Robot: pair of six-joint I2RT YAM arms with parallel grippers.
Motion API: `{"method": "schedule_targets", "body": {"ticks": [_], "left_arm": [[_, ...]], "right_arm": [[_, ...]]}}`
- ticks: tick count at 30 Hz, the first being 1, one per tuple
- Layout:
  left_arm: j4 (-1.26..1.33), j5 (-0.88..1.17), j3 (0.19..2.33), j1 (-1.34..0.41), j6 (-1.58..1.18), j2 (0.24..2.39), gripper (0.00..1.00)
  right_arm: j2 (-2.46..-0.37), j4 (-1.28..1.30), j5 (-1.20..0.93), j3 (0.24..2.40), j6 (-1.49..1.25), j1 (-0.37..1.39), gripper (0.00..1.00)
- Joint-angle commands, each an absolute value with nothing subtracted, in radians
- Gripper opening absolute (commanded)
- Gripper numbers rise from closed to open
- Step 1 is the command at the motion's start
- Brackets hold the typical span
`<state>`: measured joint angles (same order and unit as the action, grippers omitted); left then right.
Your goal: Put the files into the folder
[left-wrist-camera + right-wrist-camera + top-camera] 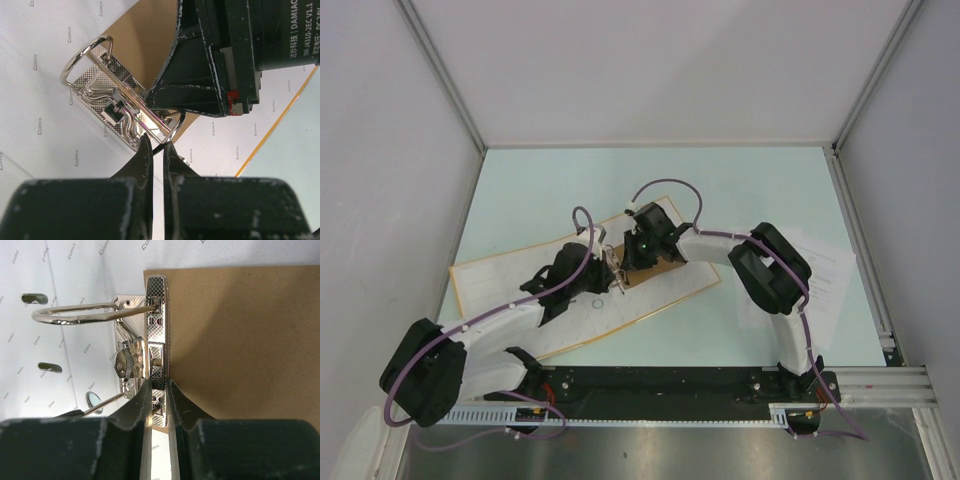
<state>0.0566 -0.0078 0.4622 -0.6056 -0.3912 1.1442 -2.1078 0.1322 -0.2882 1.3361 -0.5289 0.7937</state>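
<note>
Folder (495, 280) lies open on the table (570, 180), left of centre in the overhead view, whitish inside upward. We find the files (825, 265) well apart on the right, partly beneath the right arm. We see the left gripper (603, 262) and the right gripper (628, 262) meeting at the ring clip (617, 270).

From the left wrist, we note the jaws closed on a thin wire ring of the clip, with the other gripper's body just beyond.

From the right wrist, we note narrow jaws set either side of the clip's checkered strip, apparently pinching it, beside a brown panel (240, 340).
</note>
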Motion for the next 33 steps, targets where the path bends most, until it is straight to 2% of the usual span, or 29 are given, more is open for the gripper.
{"method": "schedule_targets", "body": {"ticks": [1,7,13,19,29,33], "left_arm": [[-0.075,0.063,0.465,-0.617,-0.514,1.132,0.00],[-0.100,0.052,0.469,-0.614,-0.505,1.123,0.00],[-0.132,0.040,0.479,-0.611,-0.497,1.094,0.00],[-0.155,0.040,0.489,-0.611,-0.491,1.075,0.00],[-0.155,0.040,0.457,-0.607,-0.495,1.048,0.00],[-0.150,0.048,0.456,-0.606,-0.491,1.048,0.00]], "right_arm": [[-2.312,0.284,-0.075,1.180,-0.453,0.819,0.00],[-2.333,0.319,-0.045,1.155,-0.469,0.795,0.00],[-2.350,0.423,0.217,1.155,-0.540,0.846,0.00],[-2.391,0.475,0.316,1.155,-0.617,0.920,0.00],[-2.384,0.433,0.318,1.106,-0.635,1.022,0.00],[-2.259,0.330,0.160,1.109,-0.519,0.982,0.00]]}}
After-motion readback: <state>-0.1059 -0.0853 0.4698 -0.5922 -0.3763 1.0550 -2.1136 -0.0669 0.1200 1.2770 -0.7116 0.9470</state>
